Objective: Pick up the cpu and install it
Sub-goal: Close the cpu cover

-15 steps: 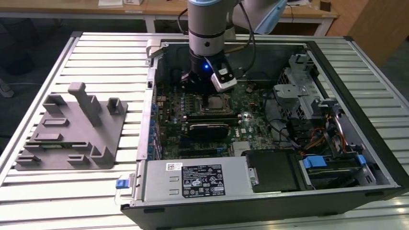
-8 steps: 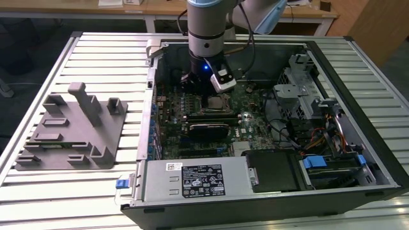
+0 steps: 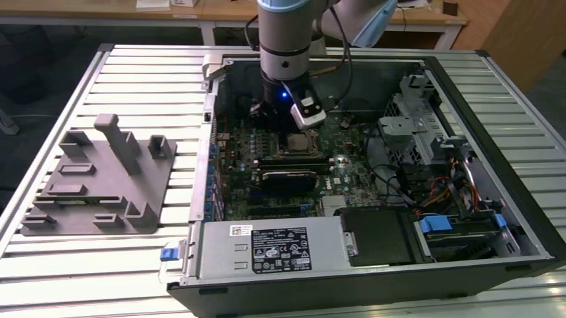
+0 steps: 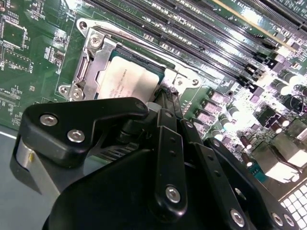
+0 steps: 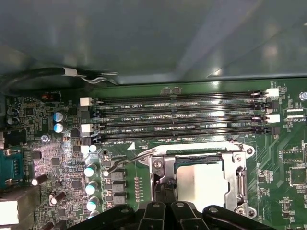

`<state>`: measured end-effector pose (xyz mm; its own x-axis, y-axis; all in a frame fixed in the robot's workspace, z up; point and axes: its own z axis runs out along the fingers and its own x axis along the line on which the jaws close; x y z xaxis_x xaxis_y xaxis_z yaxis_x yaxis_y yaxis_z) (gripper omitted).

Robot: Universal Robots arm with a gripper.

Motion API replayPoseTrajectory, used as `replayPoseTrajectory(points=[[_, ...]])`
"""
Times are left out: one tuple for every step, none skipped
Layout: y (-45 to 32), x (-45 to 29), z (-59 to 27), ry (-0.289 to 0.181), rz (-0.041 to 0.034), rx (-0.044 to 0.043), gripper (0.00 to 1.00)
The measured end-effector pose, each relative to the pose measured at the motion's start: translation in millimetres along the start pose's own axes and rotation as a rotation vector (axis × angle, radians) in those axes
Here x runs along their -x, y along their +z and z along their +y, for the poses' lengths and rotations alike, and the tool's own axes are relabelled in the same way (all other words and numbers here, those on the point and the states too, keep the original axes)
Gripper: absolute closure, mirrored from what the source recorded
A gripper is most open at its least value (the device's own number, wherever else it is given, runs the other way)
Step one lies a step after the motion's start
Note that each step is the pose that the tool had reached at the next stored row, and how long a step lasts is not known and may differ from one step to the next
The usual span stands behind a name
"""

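Claw [image 4: 168,96] clenched, empty, beside cpu [image 4: 125,82] in socket [image 4: 88,62]

Exterior view, upper middle of frame: arm stands low over the board inside the case. In both wrist views the cpu lies flat within the socket frame, with the claw tips at the frame's edge. Risk: a sideways slip would drag the tips over the cpu, skew it and bend pins. The lever [image 5: 125,163] looks unlatched, so nothing clamps it.

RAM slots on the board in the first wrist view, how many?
4, parallel, in the first wrist view: first slot nearest the case wall, second slot, third slot, fourth slot beside the socket. None seems hidden.
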<state>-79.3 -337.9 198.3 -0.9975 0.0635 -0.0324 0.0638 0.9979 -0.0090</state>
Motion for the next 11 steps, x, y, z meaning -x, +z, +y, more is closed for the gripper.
replayPoseTrajectory(points=[[0.1, -0.1, 0.0, 0.000, 0.0001, -0.0001, 0.89], [0.1, -0.1, 0.0, 0.000, 0.0001, -0.0002, 0.89], [0.1, -0.1, 0.0, 0.000, 0.0001, -0.0001, 0.89], [0.2, -0.1, 0.0, 0.000, 0.0000, 0.0000, 0.89], [0.2, -0.1, 0.0, 0.000, -0.0001, 0.0001, 0.89], [0.2, -0.1, 0.0, 0.000, -0.0001, 0.0001, 0.89], [0.3, -0.2, 0.0, 0.000, -0.0002, 0.0002, 0.89], [0.3, -0.2, -0.2, 0.000, -0.0002, 0.0004, 0.89], [0.3, -0.2, -0.5, 0.000, -0.0002, 0.0004, 0.89], [0.3, -0.1, -0.8, 0.000, -0.0001, 0.0003, 0.89], [0.3, -0.1, -1.1, 0.000, -0.0001, 0.0002, 0.89]])
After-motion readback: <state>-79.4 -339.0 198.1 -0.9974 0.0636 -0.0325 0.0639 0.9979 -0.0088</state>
